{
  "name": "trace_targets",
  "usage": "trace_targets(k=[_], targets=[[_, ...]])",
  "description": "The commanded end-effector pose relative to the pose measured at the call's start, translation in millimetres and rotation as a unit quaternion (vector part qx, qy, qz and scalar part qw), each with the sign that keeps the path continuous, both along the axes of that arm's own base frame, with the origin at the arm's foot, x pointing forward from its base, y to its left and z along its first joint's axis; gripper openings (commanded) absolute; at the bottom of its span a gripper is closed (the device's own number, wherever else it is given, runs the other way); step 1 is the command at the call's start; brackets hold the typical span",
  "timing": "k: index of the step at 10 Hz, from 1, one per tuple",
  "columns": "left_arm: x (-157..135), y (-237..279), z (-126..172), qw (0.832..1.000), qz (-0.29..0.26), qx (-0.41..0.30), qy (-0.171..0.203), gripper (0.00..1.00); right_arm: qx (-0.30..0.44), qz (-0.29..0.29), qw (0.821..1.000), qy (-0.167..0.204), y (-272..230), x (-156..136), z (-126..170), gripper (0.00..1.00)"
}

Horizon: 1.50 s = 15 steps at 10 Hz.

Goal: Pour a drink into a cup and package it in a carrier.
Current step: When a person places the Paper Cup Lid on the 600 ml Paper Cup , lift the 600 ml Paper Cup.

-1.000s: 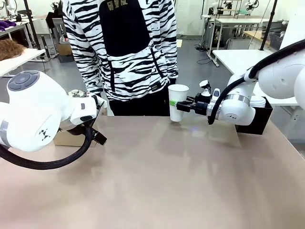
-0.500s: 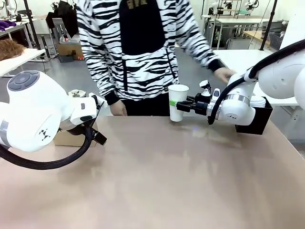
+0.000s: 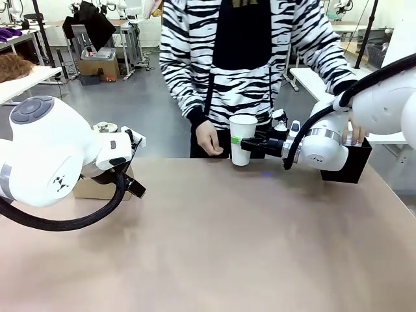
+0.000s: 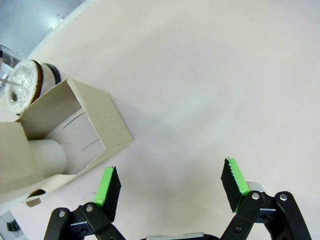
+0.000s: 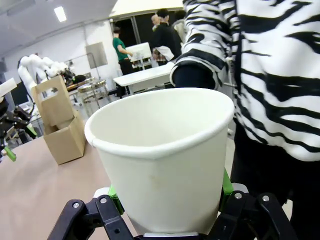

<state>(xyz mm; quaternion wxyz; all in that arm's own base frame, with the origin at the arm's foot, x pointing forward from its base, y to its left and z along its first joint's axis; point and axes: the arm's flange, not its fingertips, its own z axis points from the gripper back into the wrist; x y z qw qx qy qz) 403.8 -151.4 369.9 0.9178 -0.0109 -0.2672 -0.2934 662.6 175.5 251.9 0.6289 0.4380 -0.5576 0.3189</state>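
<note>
My right gripper (image 3: 249, 143) is shut on the tall white paper cup (image 3: 242, 138), holding it upright at the table's far edge. From the right wrist view the cup (image 5: 162, 160) looks empty. The brown cardboard carrier (image 5: 57, 127) (image 3: 91, 190), with its upright handle, stands at the far left, half hidden behind my left arm. My left gripper (image 4: 171, 184) hangs open over bare table beside the carrier (image 4: 70, 125), holding nothing. A clear glass pitcher (image 4: 20, 85) stands behind the carrier; I see froth on its liquid. The person's hand (image 3: 209, 139) is close beside the cup.
A black box (image 3: 354, 162) with a stack of white lids (image 3: 351, 138) stands at the far right, and the person's other hand (image 3: 358, 132) reaches to it. A white cylinder (image 4: 47, 156) sits inside the carrier. The tan table (image 3: 214, 247) stretches wide before me.
The person has stepped to the right, bringing one hand next to the cup and the other to the black box. Both arms and the cup have stayed still.
</note>
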Motion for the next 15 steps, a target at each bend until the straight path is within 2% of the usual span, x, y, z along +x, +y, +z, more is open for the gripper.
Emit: trace_targets(k=[1, 15], targets=[[-0.3, -0.1, 0.4, 1.000, -0.001, -0.001, 0.000, 1.00, 0.000, -0.001, 1.000, 0.003, 1.0, 0.9, 1.6, 0.80], [-0.3, -0.1, 0.4, 1.000, -0.001, -0.001, 0.000, 1.00, 0.000, -0.001, 1.000, 0.003, 1.0, 0.9, 1.6, 0.80]])
